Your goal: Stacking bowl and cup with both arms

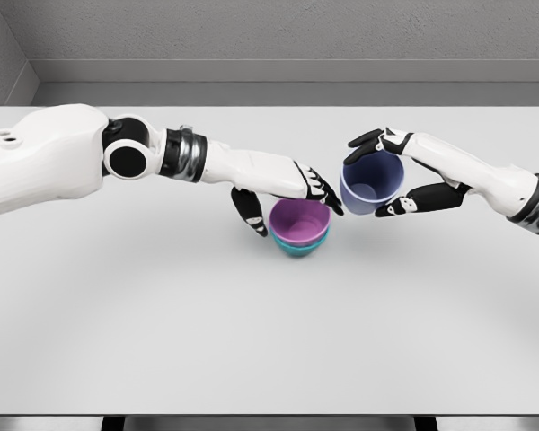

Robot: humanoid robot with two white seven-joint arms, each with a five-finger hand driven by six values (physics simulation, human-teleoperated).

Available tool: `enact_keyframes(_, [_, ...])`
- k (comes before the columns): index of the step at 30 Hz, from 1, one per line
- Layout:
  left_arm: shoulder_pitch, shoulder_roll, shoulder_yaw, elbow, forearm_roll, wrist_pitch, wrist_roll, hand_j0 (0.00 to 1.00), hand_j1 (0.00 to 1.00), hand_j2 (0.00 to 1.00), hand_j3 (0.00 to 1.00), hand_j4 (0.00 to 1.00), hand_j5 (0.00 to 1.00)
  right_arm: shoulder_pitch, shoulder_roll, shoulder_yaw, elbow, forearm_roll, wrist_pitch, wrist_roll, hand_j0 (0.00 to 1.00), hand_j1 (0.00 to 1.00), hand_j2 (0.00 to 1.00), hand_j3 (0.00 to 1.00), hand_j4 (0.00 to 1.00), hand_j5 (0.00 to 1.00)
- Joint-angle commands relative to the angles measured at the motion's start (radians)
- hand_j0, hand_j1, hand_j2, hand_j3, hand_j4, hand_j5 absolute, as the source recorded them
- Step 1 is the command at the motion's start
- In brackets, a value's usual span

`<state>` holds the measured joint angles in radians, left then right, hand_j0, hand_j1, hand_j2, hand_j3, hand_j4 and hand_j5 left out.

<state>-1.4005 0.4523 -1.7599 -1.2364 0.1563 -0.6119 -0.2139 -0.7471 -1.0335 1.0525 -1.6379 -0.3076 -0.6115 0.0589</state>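
Pale grey table (251, 359) filling most of the view, evenly lit. Behind it, grey textured wall (287, 27) above a lighter baseboard strip (287, 70). Dark gap under the near edge.

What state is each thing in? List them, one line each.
purple bowl: upright, nested in the teal bowl.
teal bowl: upright on the table.
blue cup: lifted, tilted, empty.
left hand: at the purple bowl's rim.
right hand: gripping the cup.

Two stacked bowls (298, 231), one cup (371, 182), two hands.
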Motion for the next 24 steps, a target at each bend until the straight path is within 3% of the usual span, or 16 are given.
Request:
enact_keyframes(1, [0.000,0.003,0.003,0.000,0.006,0.001,0.001,1.00,1.00,1.00,1.00,1.00,1.00,0.000,-0.005,-0.003,0.001,-0.007,0.001,-0.001,0.70,0.70,0.70,0.70,0.70,0.70])
enact_keyframes(5, [0.002,0.020,0.008,0.000,0.006,0.001,0.002,1.00,1.00,1.00,1.00,1.00,1.00,0.000,-0.008,-0.005,0.000,-0.007,0.001,-0.001,0.70,0.70,0.70,0.70,0.70,0.70])
enact_keyframes(10, [0.005,0.172,0.092,-0.025,0.025,0.001,0.005,1.00,1.00,1.00,1.00,1.00,1.00,0.000,0.003,0.000,0.000,-0.007,0.001,-0.001,0.70,0.70,0.70,0.70,0.70,0.70])
enact_keyframes(13, [0.077,0.269,0.195,-0.058,0.040,0.001,0.007,1.00,1.00,1.00,1.00,1.00,1.00,0.000,0.026,0.001,0.000,-0.007,0.001,-0.001,0.70,0.70,0.70,0.70,0.70,0.70])
enact_keyframes(16, [0.126,0.336,0.246,-0.083,0.048,0.001,0.007,1.00,1.00,1.00,1.00,1.00,1.00,-0.002,0.049,0.006,-0.003,-0.007,0.001,-0.001,0.70,0.70,0.70,0.70,0.70,0.70])
enact_keyframes(18, [0.212,0.401,0.359,-0.115,0.048,0.001,0.007,1.00,1.00,1.00,1.00,1.00,1.00,-0.008,0.056,0.006,-0.003,-0.007,0.001,-0.001,0.70,0.70,0.70,0.70,0.70,0.70])
enact_keyframes(24, [0.316,0.474,0.450,-0.150,0.046,0.001,0.005,1.00,1.00,1.00,1.00,1.00,1.00,-0.017,0.092,0.017,-0.003,-0.007,0.001,0.001,0.70,0.70,0.70,0.70,0.70,0.70])
